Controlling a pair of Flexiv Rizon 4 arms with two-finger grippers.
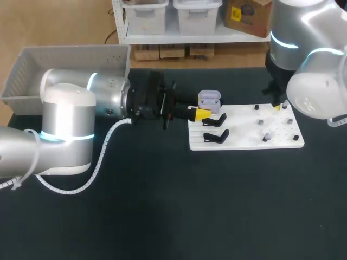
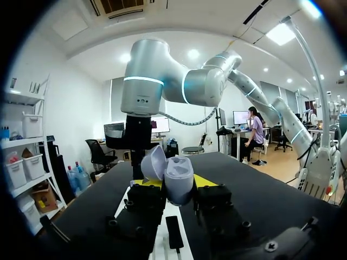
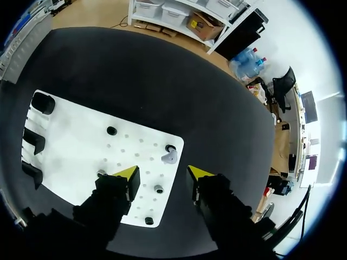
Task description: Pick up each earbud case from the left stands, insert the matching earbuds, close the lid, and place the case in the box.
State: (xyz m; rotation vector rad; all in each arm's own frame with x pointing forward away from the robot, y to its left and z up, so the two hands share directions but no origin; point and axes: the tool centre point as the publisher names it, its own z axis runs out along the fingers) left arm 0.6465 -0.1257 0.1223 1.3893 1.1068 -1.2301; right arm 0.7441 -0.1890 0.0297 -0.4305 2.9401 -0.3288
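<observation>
1. Gripping the open case (image 1: 209, 99) by its lower sides, the left hand (image 2: 173, 187) holds it at the board's (image 1: 244, 142) far left.
2. Probably light and slippery, with a delicate lid hinge.
3. Right hand (image 3: 161, 174) is partly open.

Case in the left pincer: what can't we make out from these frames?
Case contents: left wrist view shows it side-on, its rim hiding the inside; head view too small.
Small pieces on the board: right wrist view, too small to tell earbuds from pegs.
Right pincer: head view, mostly behind its own arm.
</observation>
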